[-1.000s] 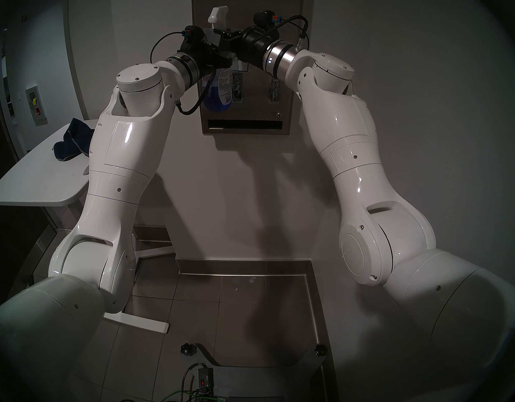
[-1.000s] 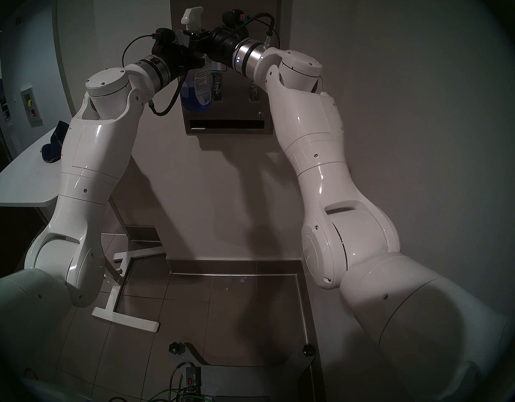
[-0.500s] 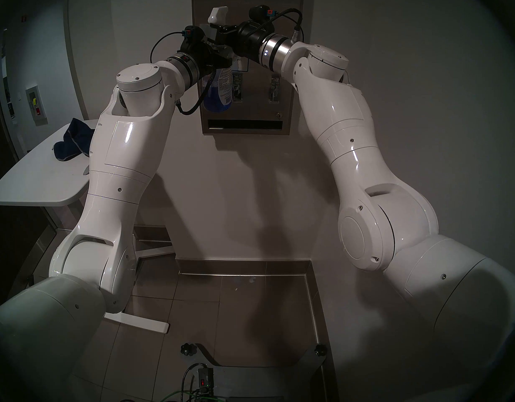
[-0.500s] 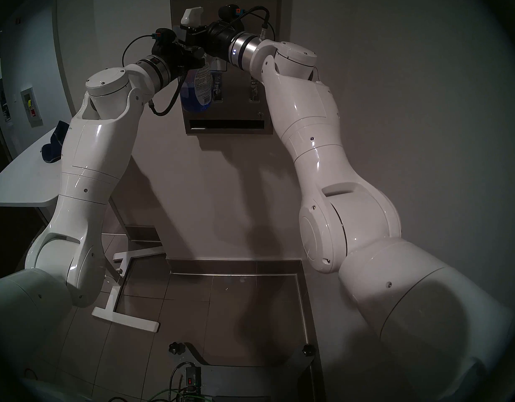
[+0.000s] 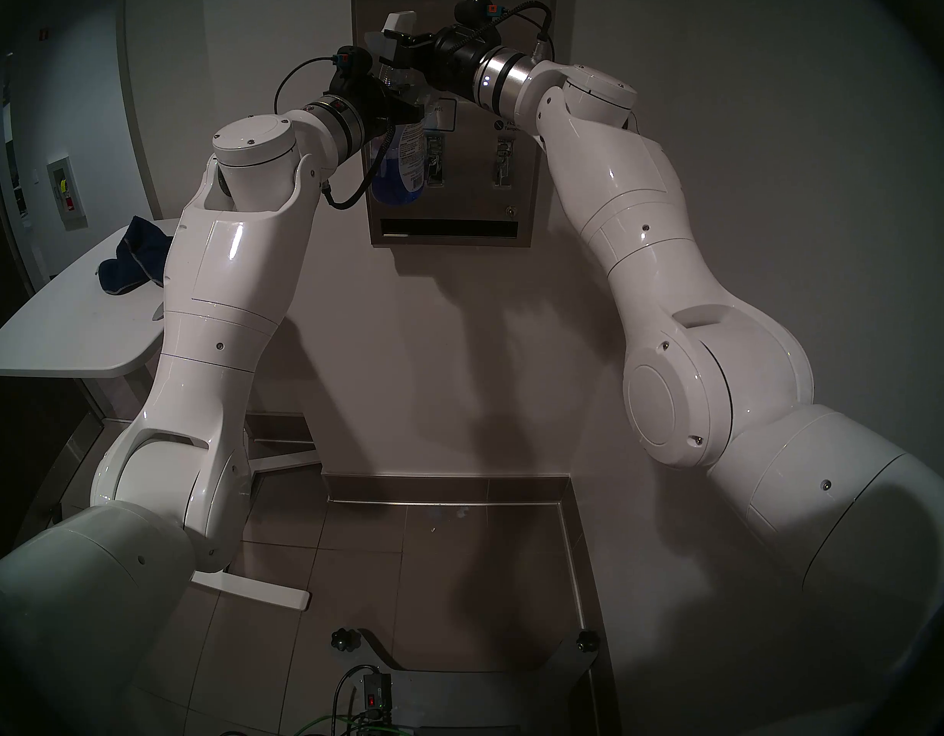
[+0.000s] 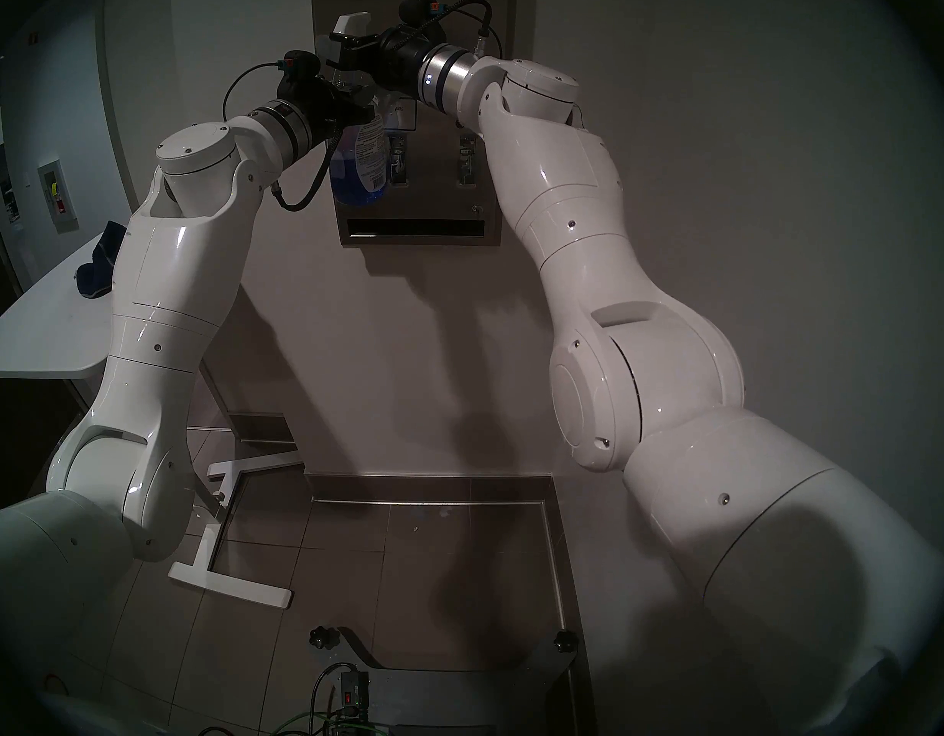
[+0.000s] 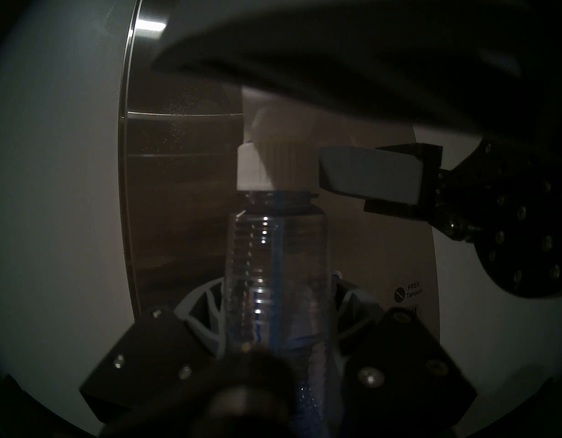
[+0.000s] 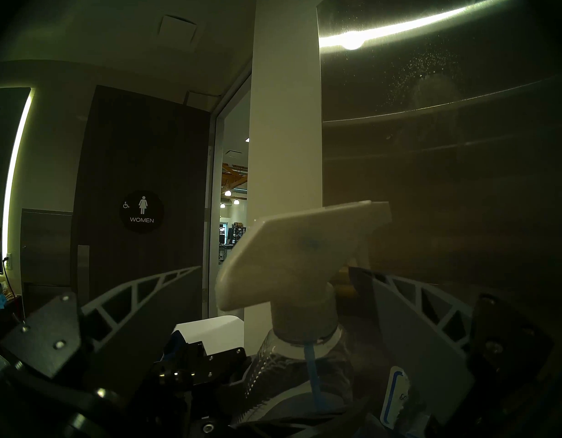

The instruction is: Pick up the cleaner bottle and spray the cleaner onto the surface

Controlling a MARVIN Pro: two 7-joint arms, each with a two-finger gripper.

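My left gripper is shut on the neck of the cleaner bottle and holds it upright close in front of the steel dispenser panel. Blue liquid fills the bottle's lower half. In the left wrist view the clear ribbed neck sits between my fingers. My right gripper is open, its fingers on either side of the white trigger head, whose nozzle points at the panel. Fine white specks of cleaner dot the steel above the nozzle.
Two chrome levers and a dark slot are on the panel below the grippers. A white table with a dark blue cloth stands at the left. A door with a WOMEN sign is beyond.
My right arm has moved up and to the left, bringing its gripper from the bottle's neck up around the trigger head. The left arm and the bottle have stayed still.
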